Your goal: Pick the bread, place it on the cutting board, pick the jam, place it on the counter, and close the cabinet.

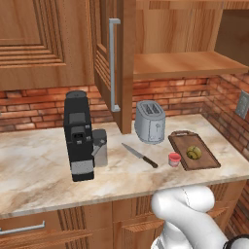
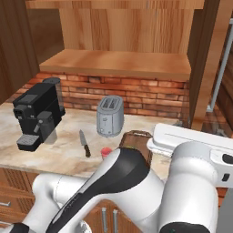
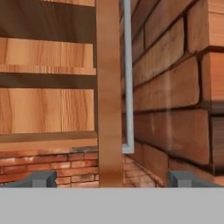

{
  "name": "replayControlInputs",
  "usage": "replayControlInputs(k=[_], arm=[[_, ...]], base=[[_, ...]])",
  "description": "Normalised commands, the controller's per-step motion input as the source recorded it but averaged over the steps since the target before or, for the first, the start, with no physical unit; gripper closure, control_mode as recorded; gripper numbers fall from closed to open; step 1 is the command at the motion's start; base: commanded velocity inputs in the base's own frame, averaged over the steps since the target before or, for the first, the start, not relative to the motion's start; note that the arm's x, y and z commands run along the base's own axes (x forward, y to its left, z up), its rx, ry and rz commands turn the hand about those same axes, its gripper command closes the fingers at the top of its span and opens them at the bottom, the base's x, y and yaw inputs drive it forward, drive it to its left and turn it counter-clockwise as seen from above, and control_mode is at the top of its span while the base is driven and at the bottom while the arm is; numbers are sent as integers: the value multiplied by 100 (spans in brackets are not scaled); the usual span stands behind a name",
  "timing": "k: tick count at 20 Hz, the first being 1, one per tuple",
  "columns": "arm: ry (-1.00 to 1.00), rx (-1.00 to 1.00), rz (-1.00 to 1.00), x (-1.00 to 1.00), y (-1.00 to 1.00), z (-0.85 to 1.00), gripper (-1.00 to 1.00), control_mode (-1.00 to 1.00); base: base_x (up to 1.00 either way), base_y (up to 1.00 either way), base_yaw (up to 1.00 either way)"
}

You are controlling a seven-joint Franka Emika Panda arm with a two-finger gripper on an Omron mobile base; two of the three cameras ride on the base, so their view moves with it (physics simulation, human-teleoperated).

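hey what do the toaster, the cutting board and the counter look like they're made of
Toaster: likely brushed metal, with a dull silver-grey sheen. Cutting board: looks like dark stained wood, brown with a raised rim. Counter: appears to be polished stone, perhaps marble, beige-cream with pale veining.

A black coffee machine point(image 1: 78, 135) stands toward the surface's left end, a silver toaster point(image 1: 150, 121) near the back edge. A brown-handled knife point(image 1: 140, 155) lies between them, before a red brick wall point(image 1: 44, 104).

Cutting board point(image 2: 136, 136) and jam point(image 2: 106, 151) partly behind the arm (right base view).
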Motion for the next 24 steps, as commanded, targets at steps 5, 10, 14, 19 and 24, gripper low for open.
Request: replayControlInputs(k=[5,10,14,19,24], arm=[[0,0,7,9,-1,-6,-100,-100],[0,0,8,15,-4,-3,-100,-100],[0,0,8,20,-8,-1,-100,-100],[0,0,7,23,-8,0,-100,-100],[0,0,7,20,0,-7,-100,-100]], base=[[0,0,0],[0,0,0],[0,0,0],[0,0,0],[0,0,0]])
